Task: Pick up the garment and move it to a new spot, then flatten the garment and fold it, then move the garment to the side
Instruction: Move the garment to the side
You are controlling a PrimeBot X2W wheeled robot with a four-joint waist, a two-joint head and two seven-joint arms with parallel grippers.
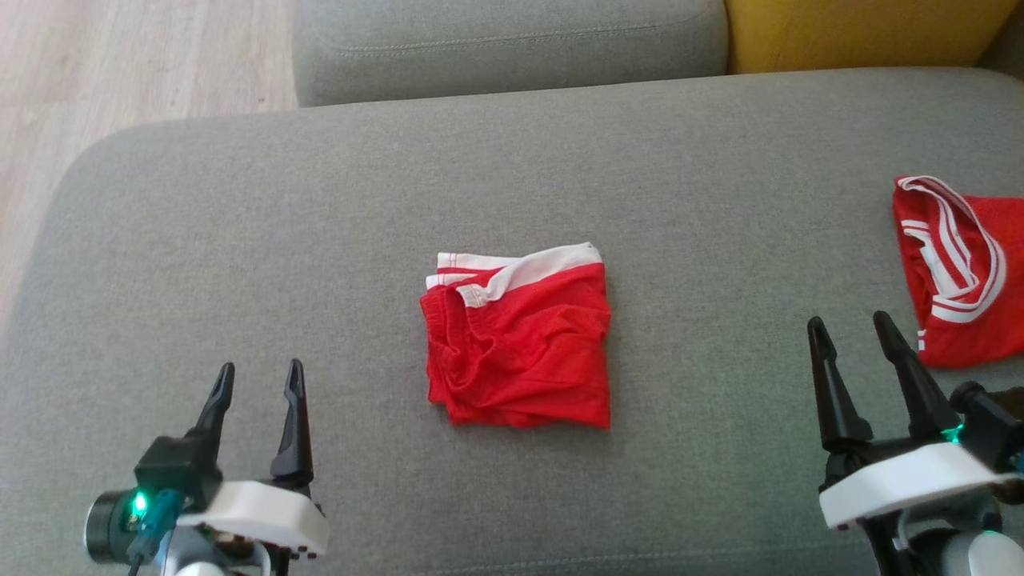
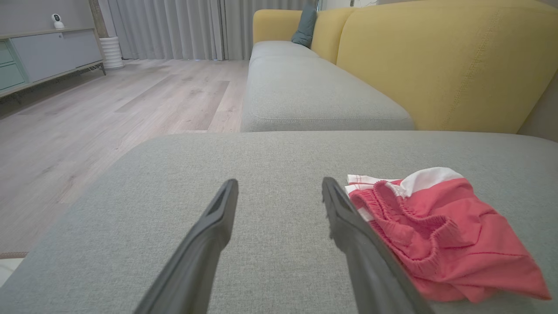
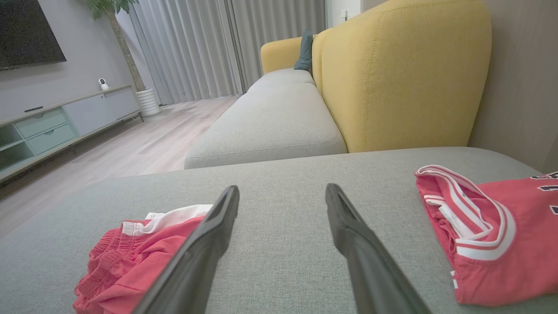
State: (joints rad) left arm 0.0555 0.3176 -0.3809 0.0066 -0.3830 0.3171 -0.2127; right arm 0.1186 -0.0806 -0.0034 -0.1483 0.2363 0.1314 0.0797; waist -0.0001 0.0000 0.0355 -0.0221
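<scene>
1. The left gripper [image 1: 262,366] hovers over the near-left part of the grey cushion [image 1: 320,200], with its fingers spread wide and nothing between them. The garment lies ahead of it and off to its right, clear of both fingers.
2. The red shorts [image 1: 520,352], probably the task's garment, lie at the cushion's middle between the two grippers. They form a loose folded square with the white band on the far edge. If a gripper pinches only the top layer, the fold would likely fall open on the lift. A pinch that goes too deep could catch the cushion's cloth as well.
3. The right gripper [image 1: 848,318] hangs over the cushion's near-right part, also wide open and empty. The shorts sit to its left, well apart from it.
4. A red striped jersey [image 1: 968,296] lies at the cushion's right edge, just beside the right gripper. A sideways sweep of that arm could snag it, and shorts carried that way might land on top of it.
</scene>
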